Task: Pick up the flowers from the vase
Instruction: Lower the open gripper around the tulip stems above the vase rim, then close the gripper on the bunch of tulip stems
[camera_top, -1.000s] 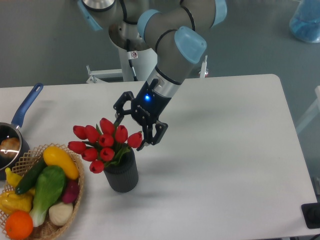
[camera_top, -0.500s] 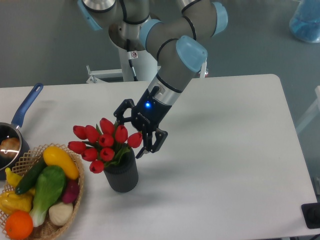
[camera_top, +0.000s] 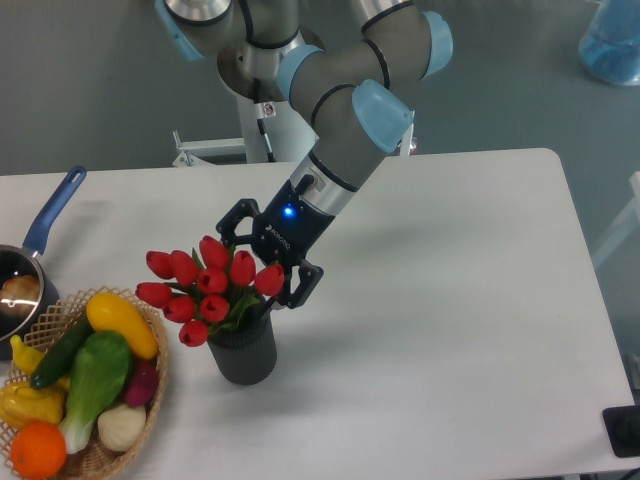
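Note:
The flowers (camera_top: 205, 285), a bunch of red tulip buds with green leaves, stand in the dark grey ribbed vase (camera_top: 244, 350) left of the table's middle. My gripper (camera_top: 250, 268) reaches down from the upper right, open, with its black fingers on either side of the bunch's right-hand buds. One finger (camera_top: 298, 283) shows to the right of the buds; the other sits behind the bunch's top. I cannot tell whether the fingers touch the buds.
A wicker basket (camera_top: 150, 400) of toy vegetables sits just left of the vase. A blue-handled pan (camera_top: 45, 225) lies at the left edge. The arm's base stands behind the table at the top centre.
The gripper has shifted left and slightly down, closer onto the bunch's right side. Flowers and vase have not moved.

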